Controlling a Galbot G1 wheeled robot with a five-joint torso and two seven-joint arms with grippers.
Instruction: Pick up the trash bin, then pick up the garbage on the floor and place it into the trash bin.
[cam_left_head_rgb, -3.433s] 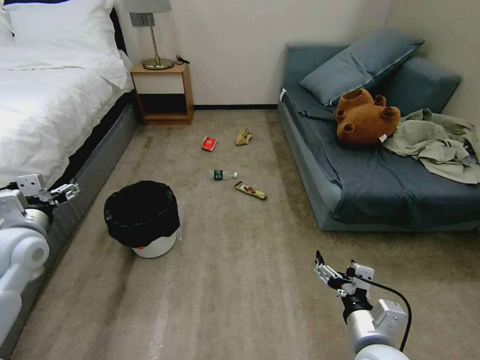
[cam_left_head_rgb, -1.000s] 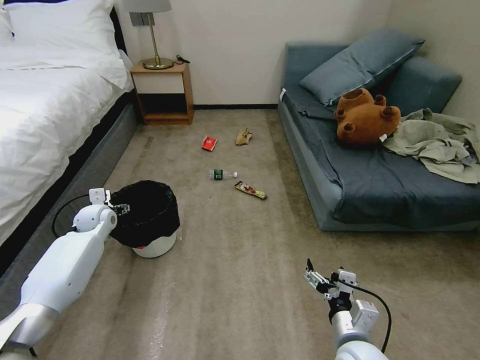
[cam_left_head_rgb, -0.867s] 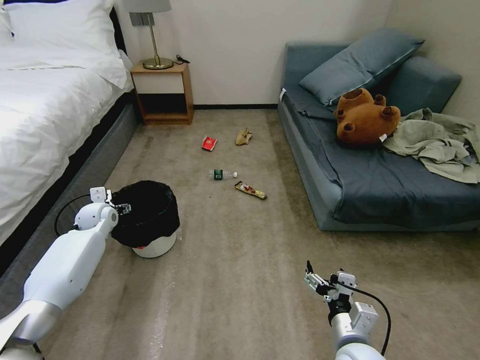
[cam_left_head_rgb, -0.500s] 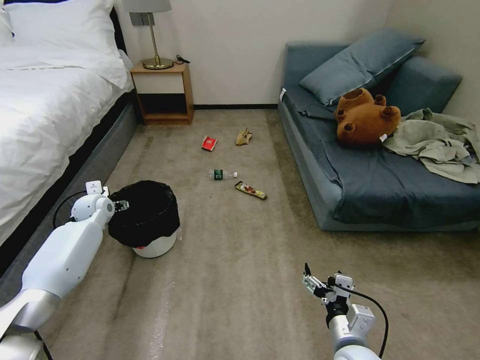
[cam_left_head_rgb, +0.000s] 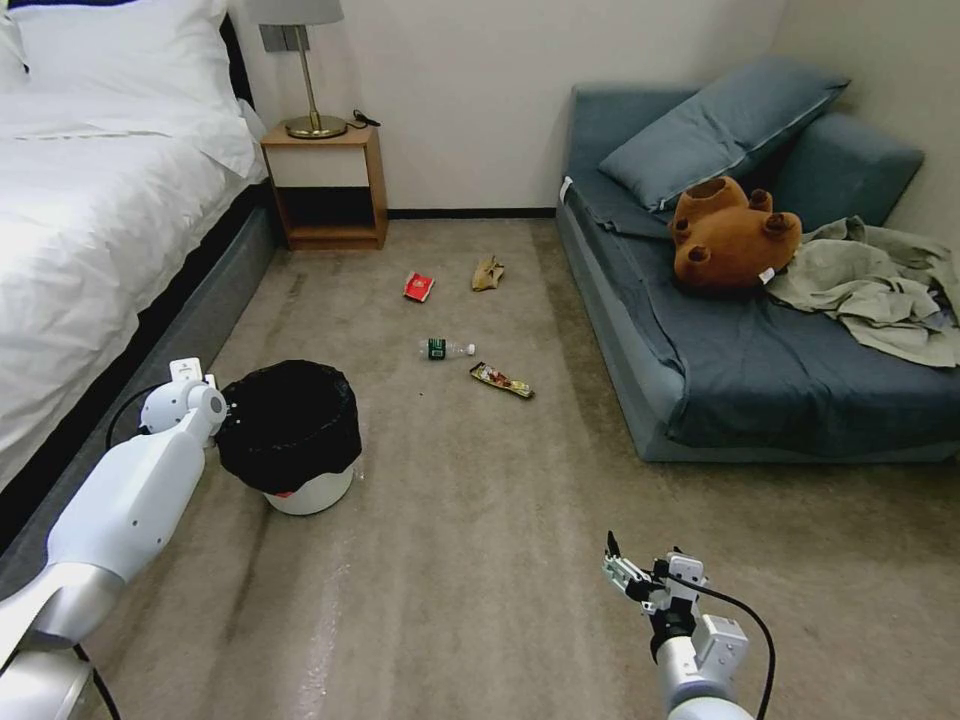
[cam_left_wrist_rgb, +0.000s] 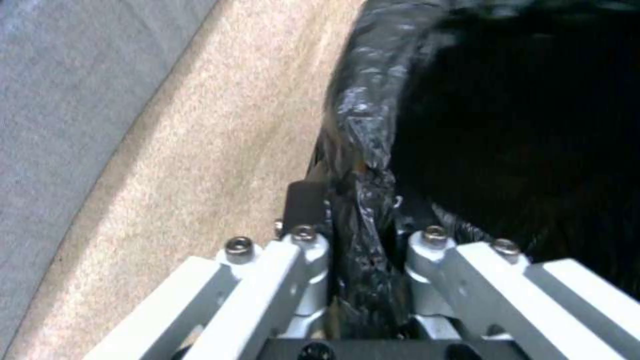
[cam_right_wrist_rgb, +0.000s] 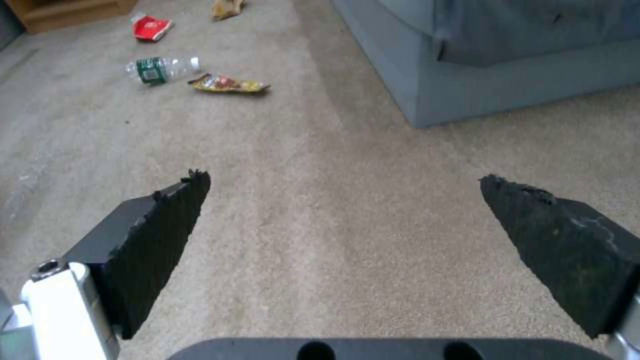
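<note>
Left gripper (cam_left_wrist_rgb: 360, 220) clamps trash bin (cam_left_wrist_rgb: 373, 125) rim.

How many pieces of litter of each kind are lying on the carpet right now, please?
Plastic bottle: 1
Red snack packet: 1
Tan paper bag: 1
Yellow-brown wrapper: 1
Total: 4

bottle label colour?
Green, on the clear bottle lying on the carpet; clearest in the right wrist view.
</note>
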